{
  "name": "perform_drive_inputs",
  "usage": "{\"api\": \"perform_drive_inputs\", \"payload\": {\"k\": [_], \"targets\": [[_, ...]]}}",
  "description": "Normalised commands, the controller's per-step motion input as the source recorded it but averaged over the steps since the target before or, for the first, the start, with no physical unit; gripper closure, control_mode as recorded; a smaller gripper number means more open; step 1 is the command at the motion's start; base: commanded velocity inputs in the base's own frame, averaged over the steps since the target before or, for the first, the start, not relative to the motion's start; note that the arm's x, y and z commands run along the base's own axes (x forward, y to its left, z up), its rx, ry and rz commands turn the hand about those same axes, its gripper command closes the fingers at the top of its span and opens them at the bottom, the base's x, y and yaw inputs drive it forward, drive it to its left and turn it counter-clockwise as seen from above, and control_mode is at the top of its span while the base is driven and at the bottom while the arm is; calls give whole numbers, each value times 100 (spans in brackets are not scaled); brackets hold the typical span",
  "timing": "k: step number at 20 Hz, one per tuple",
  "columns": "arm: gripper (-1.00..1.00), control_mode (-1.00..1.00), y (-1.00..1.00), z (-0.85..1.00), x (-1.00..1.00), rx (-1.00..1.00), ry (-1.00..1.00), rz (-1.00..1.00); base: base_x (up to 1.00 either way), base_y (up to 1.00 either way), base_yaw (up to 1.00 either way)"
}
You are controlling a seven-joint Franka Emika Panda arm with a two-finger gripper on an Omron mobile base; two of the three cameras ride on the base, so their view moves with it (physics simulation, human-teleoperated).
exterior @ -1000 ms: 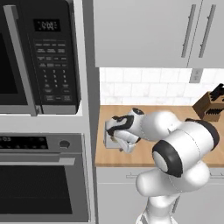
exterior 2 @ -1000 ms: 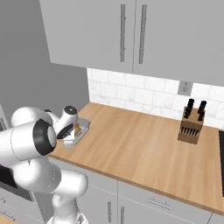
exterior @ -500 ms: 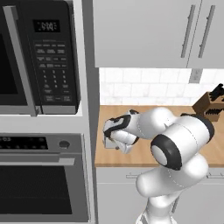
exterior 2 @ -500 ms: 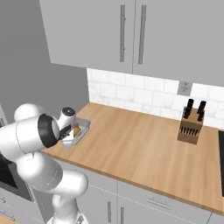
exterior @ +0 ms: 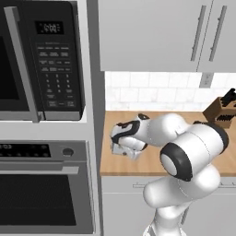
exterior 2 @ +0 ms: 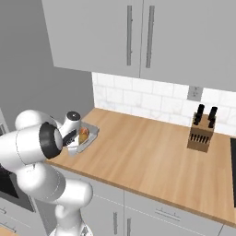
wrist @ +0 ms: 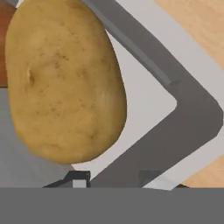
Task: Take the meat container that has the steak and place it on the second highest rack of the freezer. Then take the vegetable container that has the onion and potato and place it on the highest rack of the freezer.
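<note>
The vegetable container (exterior 2: 92, 133), a shallow grey tray, sits at the left end of the wooden counter (exterior 2: 152, 156). In the hand view a large tan potato (wrist: 61, 83) lies in it, and the brown onion (wrist: 3, 52) peeks in at the left edge. My gripper (wrist: 114, 177) reaches down over the tray's near side (exterior: 120, 150), its two dark fingertips (wrist: 78, 177) pressed on either side of the grey rim (wrist: 192, 113). In the right base view the hand (exterior 2: 73, 134) covers the tray's left part. The meat container and the freezer are out of view.
A knife block (exterior 2: 201, 133) stands at the back right of the counter. A microwave (exterior: 41, 60) and a wall oven (exterior: 46, 189) fill the tall unit just left of the tray. Upper cabinets (exterior 2: 133, 37) hang above.
The jaws have narrowed from wide open onto the tray's rim. The hand has stayed at about the same place and height, while the container has shifted and turned a little.
</note>
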Motion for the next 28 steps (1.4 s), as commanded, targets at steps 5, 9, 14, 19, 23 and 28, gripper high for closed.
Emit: {"api": "perform_drive_inputs", "payload": {"k": [5, 9, 14, 19, 23, 28], "targets": [[100, -100, -62, -29, -1, 0, 3, 0, 0, 0, 0], [100, -100, -27, 0, -22, -1, 0, 0, 0, 0, 0], [100, -100, -28, 38, -30, -1, 0, 0, 0, 0, 0], [100, -100, -25, 100, -56, -5, -14, 0, 0, 0, 0], [100, -100, -24, 100, -78, -9, -10, 0, 0, 0, 0], [100, -100, -33, 97, -98, -6, 0, 0, 0, 0, 0]]}}
